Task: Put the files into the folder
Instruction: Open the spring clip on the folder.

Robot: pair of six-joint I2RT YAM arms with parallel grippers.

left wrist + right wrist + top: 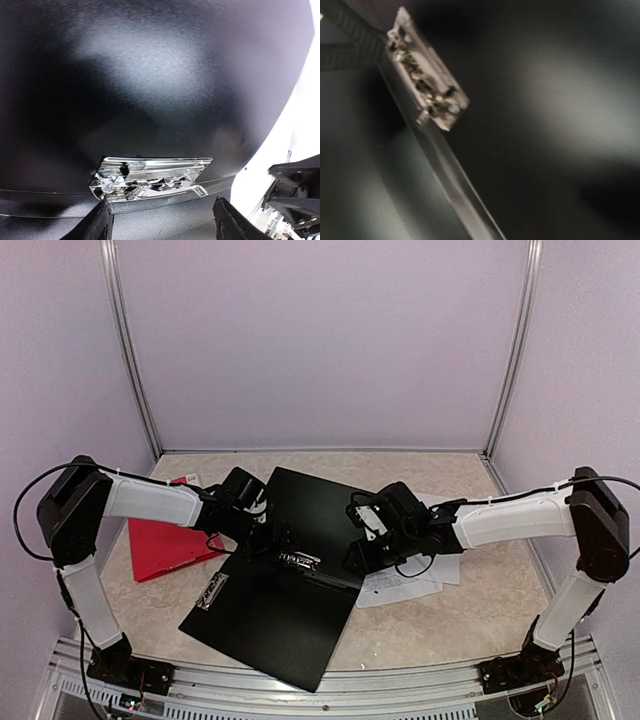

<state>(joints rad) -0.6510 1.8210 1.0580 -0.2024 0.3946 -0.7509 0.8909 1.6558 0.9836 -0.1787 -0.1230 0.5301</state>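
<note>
Left gripper (262, 530) was seen parted in the left wrist view, its 2 dark fingers (100, 225) set apart with nothing held between them. It was poised low over the spine of the black, flat, matte folder (270, 630). That folder was laid open on the pale, marbled table (450, 620), 1 cover toward the arms and 1 toward the back wall. The shiny, silver metal clip (150, 177) was fixed along the fold, just beyond the left fingertips.

On the other side, the right gripper (362, 552) was placed at the right edge of the far cover. It was partly parted: its dark fingers were made out at the top left of the blurred right wrist view, where the clip (427, 85) and dark cover were also shown.

The files (405, 588), thin white paper sheets printed with black text, were left on the table beside the right edge of the folder, outside it and partly hidden under the right gripper. How many sheets were stacked could not be counted.

A red, flat folder-like sheet (160, 545) was laid on the table at the left, partly covered by the left arm.
</note>
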